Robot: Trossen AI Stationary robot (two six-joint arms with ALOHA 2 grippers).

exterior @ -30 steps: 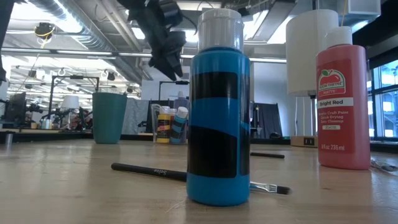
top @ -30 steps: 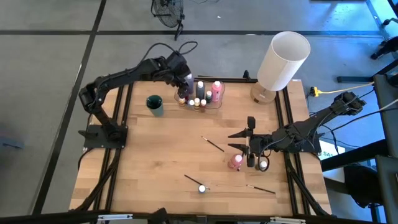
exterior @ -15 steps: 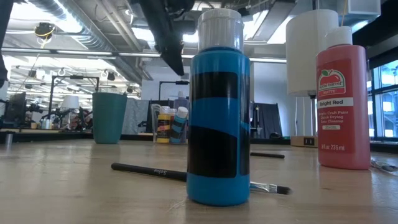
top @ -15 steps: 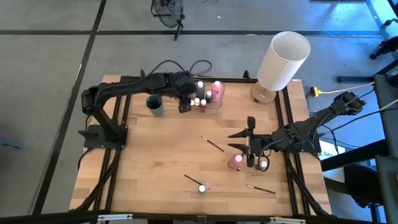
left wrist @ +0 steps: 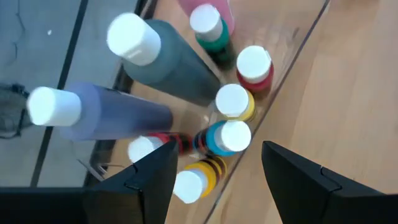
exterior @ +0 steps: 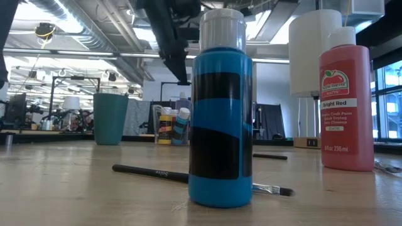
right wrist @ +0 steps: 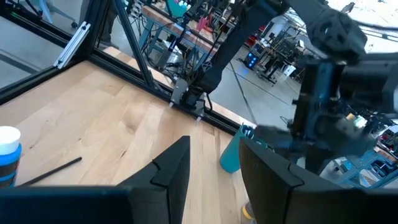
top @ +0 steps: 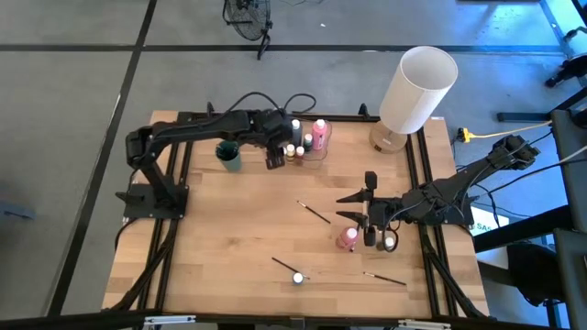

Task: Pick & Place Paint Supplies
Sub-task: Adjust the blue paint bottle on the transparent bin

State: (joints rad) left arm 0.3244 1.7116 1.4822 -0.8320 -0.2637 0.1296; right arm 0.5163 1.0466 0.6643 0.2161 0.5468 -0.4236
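Claws are both seen with fingers apart and nothing between them. The left claw (top: 274, 160) is poised at the far side of the surface (top: 238, 229), just beside a clear container (top: 316, 151) crowded with paint bottles (top: 303, 142). In the left wrist view its two dark fingers (left wrist: 143, 180) are spread above that cluster: a grey bottle (left wrist: 168, 56) and a lilac bottle (left wrist: 106, 115) are seen tilted, with small yellow, blue, red and green bottles packed upright beside them, all pale-capped. A teal cup (top: 228, 155) stands close to the left arm.

The right claw (top: 352, 207) is held near the right edge of the surface, fingers parted and empty. Just beside it a pink bottle (top: 348, 238) stands upright. Three dark-handled paintbrushes lie loose on the wood: one (top: 314, 213) near the middle, one (top: 286, 267) toward the near edge touching a blue bottle (top: 298, 277), and one (top: 383, 278) near the right corner. A large white cylinder (top: 417, 89) stands at the far right corner.
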